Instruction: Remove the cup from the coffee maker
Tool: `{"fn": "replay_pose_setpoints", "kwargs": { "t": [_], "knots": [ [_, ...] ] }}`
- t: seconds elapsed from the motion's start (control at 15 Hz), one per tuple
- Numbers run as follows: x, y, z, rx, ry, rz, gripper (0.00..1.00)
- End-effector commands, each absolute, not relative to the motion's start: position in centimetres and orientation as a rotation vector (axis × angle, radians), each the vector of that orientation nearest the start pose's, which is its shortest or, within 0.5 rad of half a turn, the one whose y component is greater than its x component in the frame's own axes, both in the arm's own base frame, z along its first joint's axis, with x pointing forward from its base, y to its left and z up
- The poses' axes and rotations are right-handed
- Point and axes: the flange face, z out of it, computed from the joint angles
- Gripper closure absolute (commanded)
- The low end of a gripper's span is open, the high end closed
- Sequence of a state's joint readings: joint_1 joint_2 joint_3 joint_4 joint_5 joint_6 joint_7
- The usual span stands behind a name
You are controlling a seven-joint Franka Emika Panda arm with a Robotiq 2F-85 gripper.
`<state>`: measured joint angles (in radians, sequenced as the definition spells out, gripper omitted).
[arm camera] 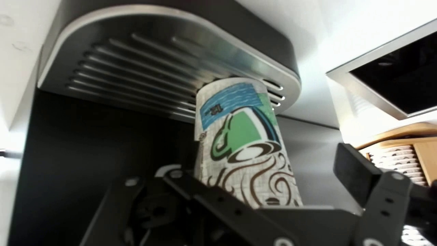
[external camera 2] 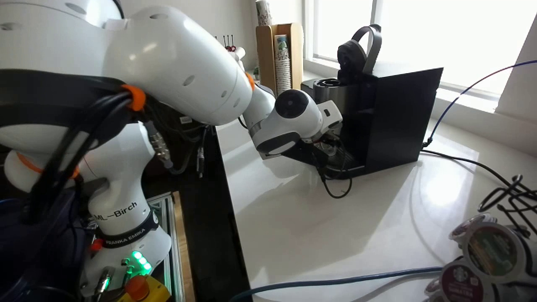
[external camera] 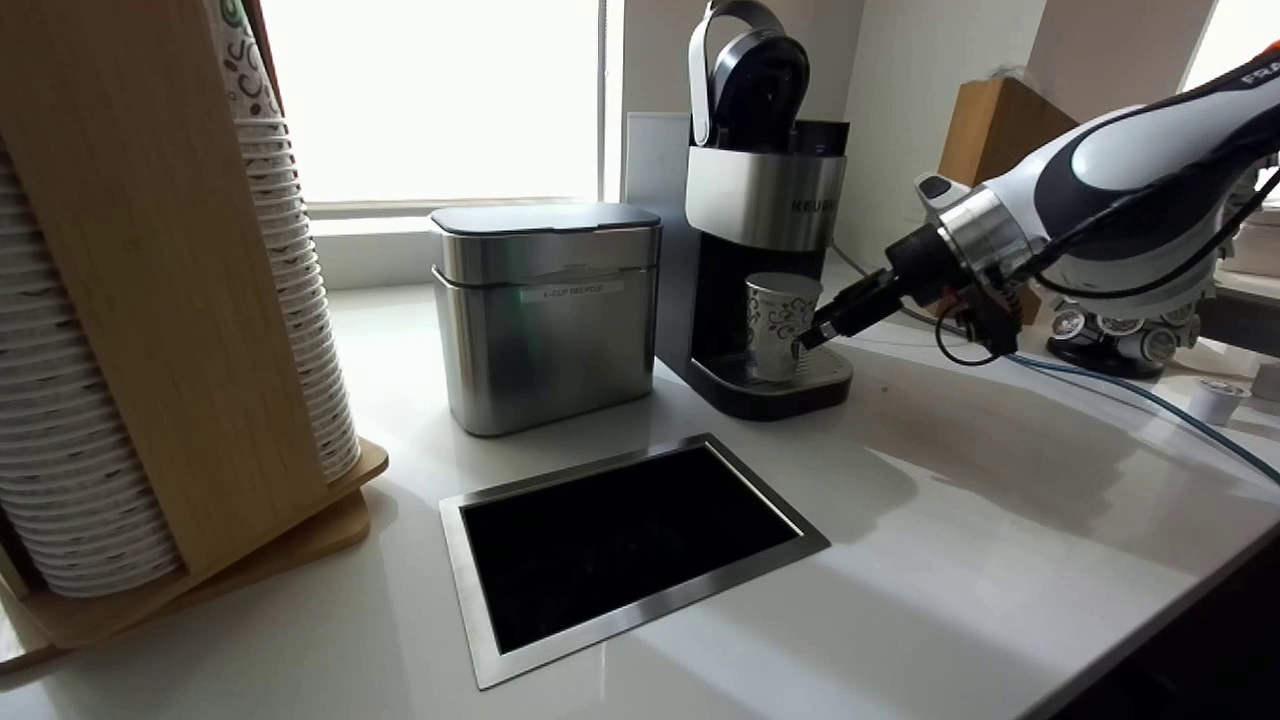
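The cup (external camera: 775,320) is a pale paper cup with printed swirls and stands upright on the drip tray of the coffee maker (external camera: 765,200). The coffee maker is black and silver, with its lid raised. In the wrist view the cup (arm camera: 245,153) shows a green mug print, and its lower part rests on the slotted tray (arm camera: 164,65). My gripper (external camera: 812,332) is close beside the cup, at the front of the machine. In the wrist view my gripper (arm camera: 261,174) is open, its fingers spread wide with the cup partly between them. In an exterior view the coffee maker (external camera 2: 356,109) shows, with the cup hidden.
A brushed-metal canister (external camera: 550,320) stands beside the machine. A metal-framed opening (external camera: 640,560) lies in the counter before it. A wooden holder (external camera: 150,250) bears stacked cups. A blue cable (external camera 2: 335,282) crosses the counter near a pod carousel (external camera 2: 482,260).
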<state>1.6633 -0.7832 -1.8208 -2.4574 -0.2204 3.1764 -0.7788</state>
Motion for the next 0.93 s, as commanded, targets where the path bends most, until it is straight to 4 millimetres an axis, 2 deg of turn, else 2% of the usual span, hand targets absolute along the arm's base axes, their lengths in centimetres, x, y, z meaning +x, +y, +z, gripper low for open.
{"fn": "replay_pose_setpoints", "kwargs": {
  "t": [0.0,0.2,0.33,0.6,0.67,0.73,0.87],
  "knots": [
    [48.1,-8.6,29.9,-2.614,-0.624,-1.089,0.0],
    [45.1,-10.4,30.0,-2.731,-0.52,-1.0,0.0],
    [42.9,-10.8,30.5,-2.756,-0.498,-0.924,0.0],
    [39.9,-10.0,32.3,-2.762,-0.812,-0.752,0.0],
    [39.0,-10.3,33.0,-2.786,-0.88,-0.709,0.0],
    [38.7,-11.1,34.7,-2.81,-0.95,-0.65,0.0],
    [37.1,-11.8,35.9,-2.862,-1.08,-0.508,0.0]
  ]
}}
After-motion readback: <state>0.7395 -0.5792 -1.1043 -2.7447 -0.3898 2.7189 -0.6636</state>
